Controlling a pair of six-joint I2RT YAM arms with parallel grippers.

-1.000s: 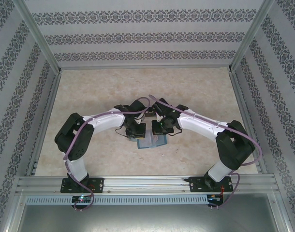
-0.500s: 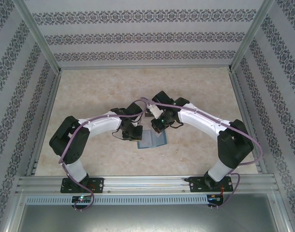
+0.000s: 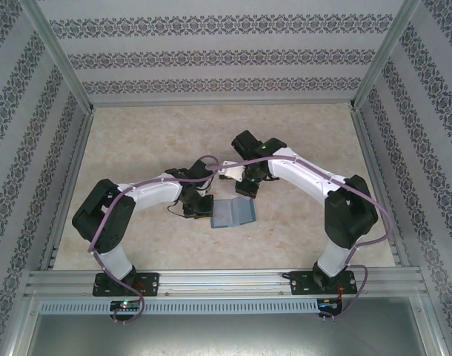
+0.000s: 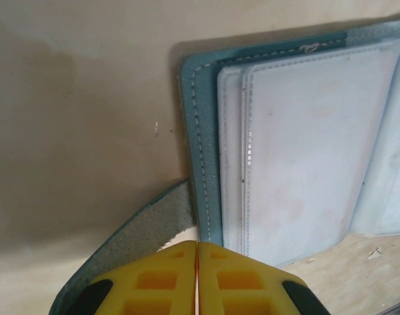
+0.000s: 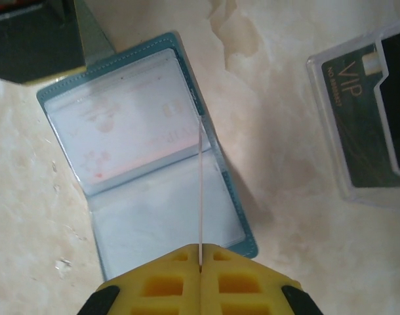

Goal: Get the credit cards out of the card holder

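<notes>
Wide open, teal card holder (image 5: 134, 144); left hand (image 4: 197, 252) closed, right hand (image 5: 200, 252) tight on pale card (image 5: 200, 184).

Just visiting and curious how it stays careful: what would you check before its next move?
1. Right gripper shut on a thin card: ok.
2. Card lifted clear of the card holder: ok.
3. Left gripper shut just over the holder's tab: ok.
4. Clear box, with a dark card inside, lying beside the holder: ok.
5. Pockets emptied: cannot tell.
</notes>
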